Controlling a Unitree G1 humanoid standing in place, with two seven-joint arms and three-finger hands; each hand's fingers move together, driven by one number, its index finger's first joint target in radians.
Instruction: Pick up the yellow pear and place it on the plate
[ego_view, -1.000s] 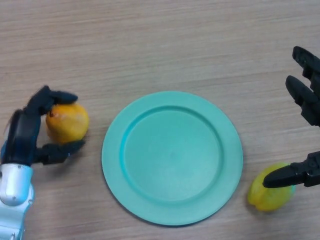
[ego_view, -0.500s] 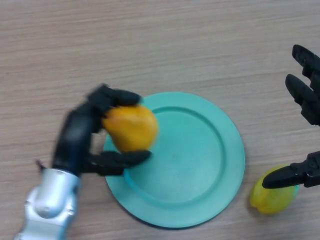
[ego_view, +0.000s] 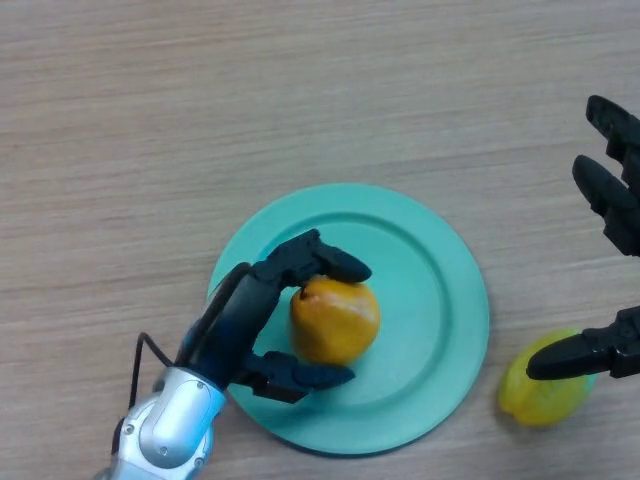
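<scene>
Two fruits show here, one plate (ego_view: 450, 300) and two robot hands. The left robot hand (ego_view: 262, 325) has its fingers and thumb curled round the yellow-orange pear (ego_view: 335, 320), which sits just to the hand's right, over the plate's inner well left of centre and apparently resting on it. The pear's long axis looks roughly upright, narrow end toward the upper finger, though the top-down view makes this hard to judge. The coming move turns on that grip: the pear lies between thumb and fingers, so the hand need only spread and draw back leftward. The right robot hand (ego_view: 608, 350) is well apart at the desk (ego_view: 300, 90) edge, fingers spread and straight, its thumb over a second, greener-yellow fruit (ego_view: 540, 395) lying off the plate.
</scene>
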